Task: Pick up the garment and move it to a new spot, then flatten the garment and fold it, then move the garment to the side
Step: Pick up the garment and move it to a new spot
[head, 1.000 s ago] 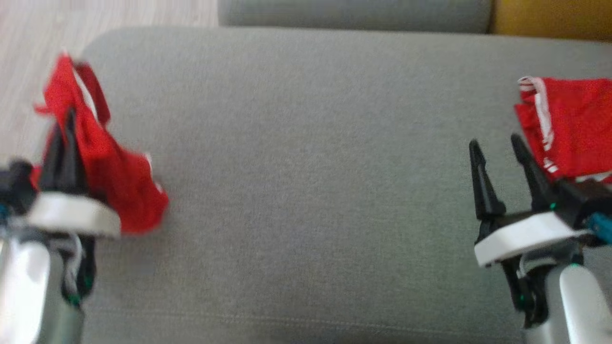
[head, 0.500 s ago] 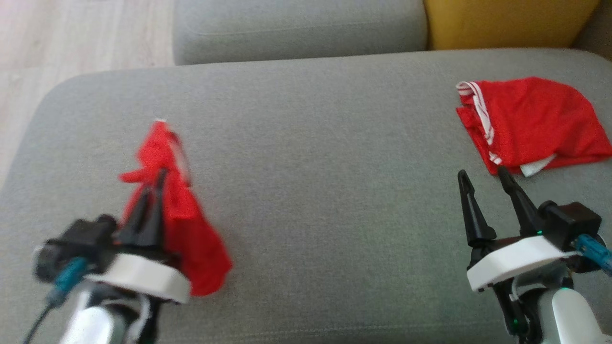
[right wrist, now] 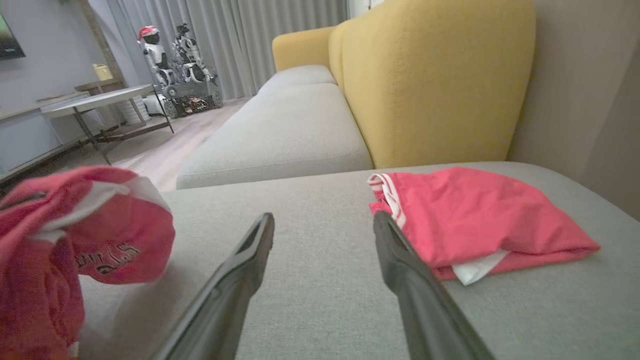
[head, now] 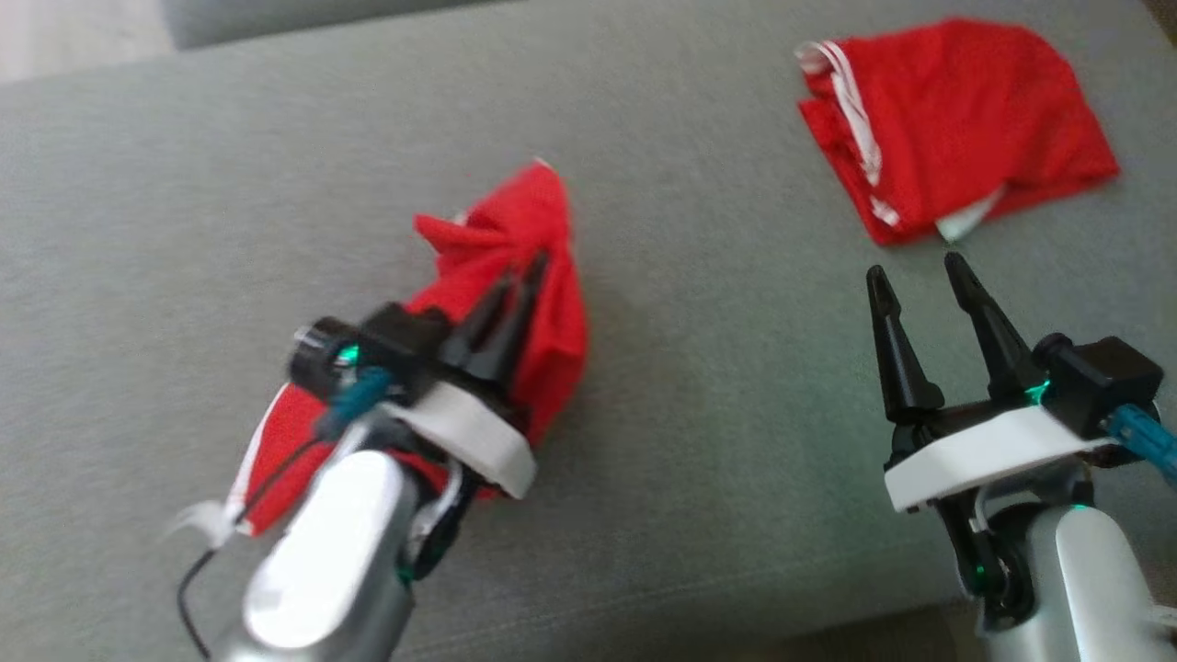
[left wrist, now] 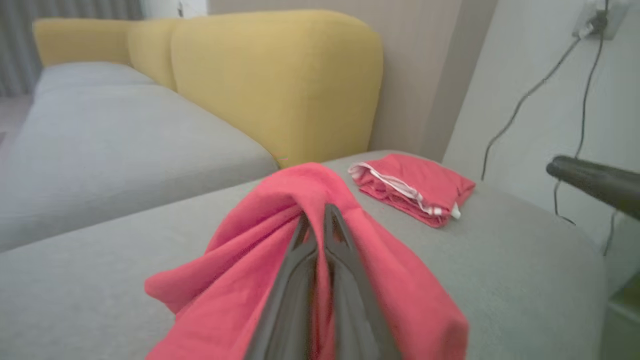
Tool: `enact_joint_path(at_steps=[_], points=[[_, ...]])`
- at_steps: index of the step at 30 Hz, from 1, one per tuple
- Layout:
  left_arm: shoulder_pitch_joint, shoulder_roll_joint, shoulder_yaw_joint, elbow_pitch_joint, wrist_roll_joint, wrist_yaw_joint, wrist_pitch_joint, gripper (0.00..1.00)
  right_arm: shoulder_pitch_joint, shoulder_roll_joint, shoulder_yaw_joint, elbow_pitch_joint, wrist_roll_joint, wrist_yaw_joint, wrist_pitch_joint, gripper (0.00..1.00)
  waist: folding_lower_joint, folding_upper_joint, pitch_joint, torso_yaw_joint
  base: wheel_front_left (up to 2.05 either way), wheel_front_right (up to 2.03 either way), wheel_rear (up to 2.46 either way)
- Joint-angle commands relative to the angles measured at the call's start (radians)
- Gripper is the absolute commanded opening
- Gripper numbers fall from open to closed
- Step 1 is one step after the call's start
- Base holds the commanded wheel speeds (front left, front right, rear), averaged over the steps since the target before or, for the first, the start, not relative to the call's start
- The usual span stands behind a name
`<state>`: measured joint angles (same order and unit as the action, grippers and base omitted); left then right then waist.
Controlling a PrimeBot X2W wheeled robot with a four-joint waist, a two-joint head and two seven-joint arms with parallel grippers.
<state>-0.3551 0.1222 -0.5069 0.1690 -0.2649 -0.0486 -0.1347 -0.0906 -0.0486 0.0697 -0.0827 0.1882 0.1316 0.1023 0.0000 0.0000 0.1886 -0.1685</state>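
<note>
Head view, item one: left gripper [head: 527,268], its two dark fingers pressed together and clamped on a bunched red garment [head: 552,221]. The cloth was gathered at the fingertips, hung down both sides of the fingers and trailed back under the wrist, where a white edge showed. Whether its lower folds touched the grey cushion [head: 717,414] beneath the hand could not be told. Item two: right gripper [head: 913,267], fingers spread wide apart and holding nothing, poised over the same cushion, well apart from the left gripper on its outer side. Item three: a folded red garment [head: 956,119] with white striped trim, flat on the cushion just beyond the right gripper's fingertips, ahead of its right finger and near it, with a white tag at the edge nearest the tips. Left wrist view: red cloth draped over both closed fingers, the folded piece lying farther ahead and to the right of them. Right wrist view: the held garment sat off to the left of the open fingers, with dark printed lettering, unreadable, on its near face. A yellow backrest [right wrist: 430,75] rose beyond the fingertips, behind the cushion.
</note>
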Motion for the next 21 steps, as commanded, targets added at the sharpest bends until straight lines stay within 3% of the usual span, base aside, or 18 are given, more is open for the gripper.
enact_joint_path(at_steps=[1, 6, 8, 14, 21], points=[[-0.049, 0.000, 0.017, -0.009, 0.011, -0.008, -0.015, 0.00, -0.031, -0.002, 0.020, -0.034, 0.008, -0.001, -0.012, 1.00, 0.0000, 0.0000, 0.053, -0.053, 0.00, 0.00, 0.00], [-0.093, -0.028, -0.046, 0.135, 0.018, -0.037, -0.045, 0.01, -0.040, -0.002, 0.023, -0.019, 0.019, -0.001, -0.029, 1.00, 0.0000, 0.0000, 0.085, -0.087, 0.00, 0.00, 0.00], [-0.102, -0.034, -0.056, 0.171, 0.013, -0.041, -0.059, 1.00, -0.044, -0.002, 0.024, -0.011, 0.020, -0.001, -0.035, 1.00, 0.0000, 0.0000, 0.084, -0.090, 0.00, 0.00, 0.00], [-0.100, -0.044, -0.048, 0.195, -0.006, -0.025, -0.092, 1.00, -0.045, -0.002, 0.011, 0.005, 0.015, -0.001, -0.047, 1.00, 0.0000, 0.0000, 0.048, -0.043, 0.00, 0.00, 0.00], [-0.067, -0.007, 0.056, 0.119, -0.041, 0.057, -0.112, 1.00, -0.031, -0.002, -0.008, 0.008, -0.004, -0.001, -0.037, 1.00, 0.0000, 0.0000, -0.016, 0.041, 0.00, 0.00, 0.00]])
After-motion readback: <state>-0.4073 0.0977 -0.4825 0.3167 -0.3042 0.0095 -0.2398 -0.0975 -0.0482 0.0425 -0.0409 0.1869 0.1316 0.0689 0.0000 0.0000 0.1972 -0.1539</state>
